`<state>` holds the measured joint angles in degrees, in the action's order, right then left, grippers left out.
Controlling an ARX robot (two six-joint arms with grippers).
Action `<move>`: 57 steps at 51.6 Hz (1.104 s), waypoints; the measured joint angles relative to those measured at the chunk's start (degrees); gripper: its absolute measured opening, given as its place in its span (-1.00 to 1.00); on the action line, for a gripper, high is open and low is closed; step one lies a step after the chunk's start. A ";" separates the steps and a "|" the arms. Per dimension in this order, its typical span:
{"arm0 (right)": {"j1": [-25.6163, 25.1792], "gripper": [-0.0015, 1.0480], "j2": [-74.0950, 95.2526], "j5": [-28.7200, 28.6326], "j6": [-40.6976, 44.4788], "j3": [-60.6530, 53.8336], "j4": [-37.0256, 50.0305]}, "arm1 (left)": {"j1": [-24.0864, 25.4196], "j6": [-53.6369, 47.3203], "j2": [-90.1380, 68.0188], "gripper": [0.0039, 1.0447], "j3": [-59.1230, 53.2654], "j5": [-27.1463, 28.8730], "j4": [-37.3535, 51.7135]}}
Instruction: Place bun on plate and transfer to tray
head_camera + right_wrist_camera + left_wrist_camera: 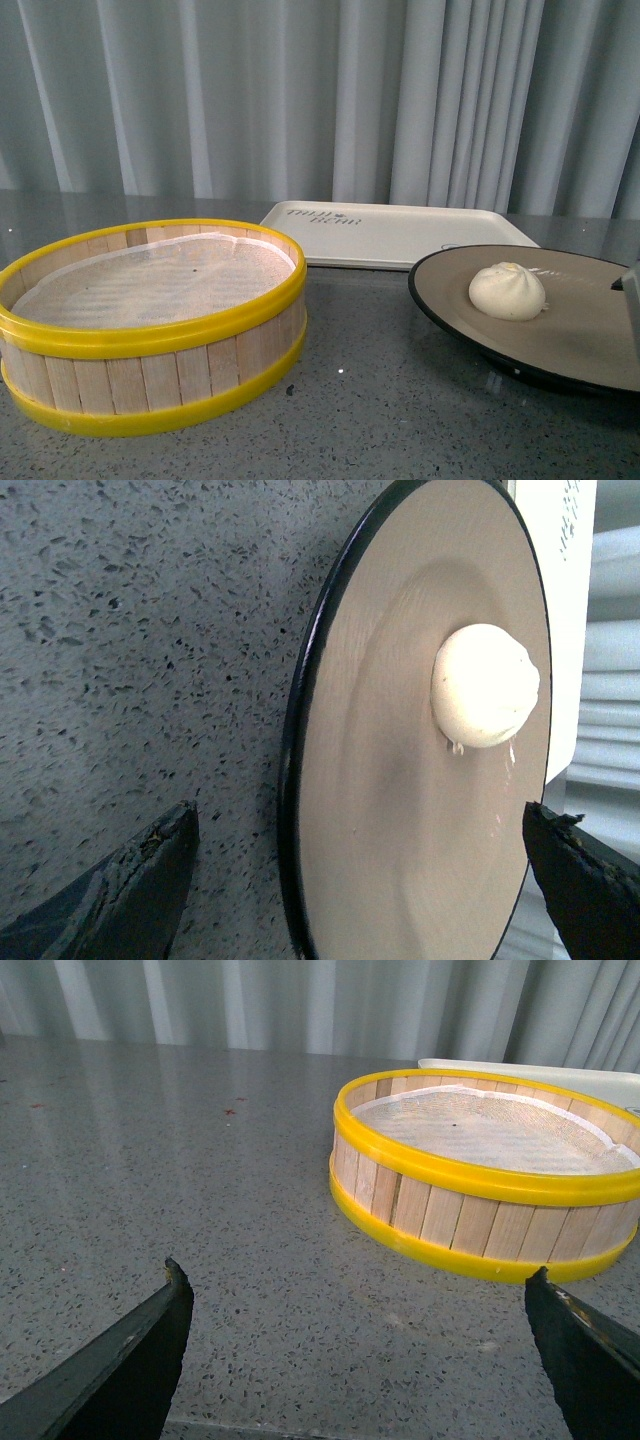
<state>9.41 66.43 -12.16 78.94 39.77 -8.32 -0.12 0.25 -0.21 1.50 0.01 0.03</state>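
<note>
The cream-white bun point(507, 291) sits on the beige plate point(590, 340) with a black rim, at the right of the table. The off-white tray point(390, 235) lies flat behind the plate, empty. In the right wrist view the bun point(484, 685) rests on the plate point(380, 810), and my right gripper point(360, 855) is open, its jaws spread wide on either side of the plate's near part, apart from the bun. Only a grey edge of the right gripper point(632, 310) shows in the front view. My left gripper point(358, 1305) is open and empty over bare table.
A wooden steamer basket point(150, 320) with yellow rims stands at the left, empty, lined with white cloth. It also shows in the left wrist view point(490, 1175), ahead of the left gripper. The table point(380, 410) is grey speckled stone. Grey curtains hang behind.
</note>
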 joint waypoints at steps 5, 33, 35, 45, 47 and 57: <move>0.74 0.84 1.88 0.94 -0.20 0.85 1.14 | 0.00 0.00 0.00 0.88 0.00 0.00 0.00; 5.40 -0.46 12.35 8.09 3.98 4.37 5.31 | 0.00 0.00 0.00 0.88 0.00 0.00 0.00; 5.90 -0.56 12.35 8.35 4.20 4.37 5.27 | 0.00 0.00 0.00 0.88 0.00 0.00 0.00; 6.97 -0.95 11.56 10.21 9.03 4.02 9.94 | 0.00 0.00 -0.02 0.88 0.00 0.00 0.00; 6.97 -0.95 11.56 10.34 9.75 3.63 10.95 | 0.00 0.00 0.00 0.88 0.00 0.00 0.00; 6.73 -0.95 11.10 12.11 13.86 3.48 13.40 | 0.00 0.00 0.00 0.88 0.00 0.02 0.00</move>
<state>16.14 77.54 -0.05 92.79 43.24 5.08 -0.12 0.25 -0.21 1.50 0.03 0.03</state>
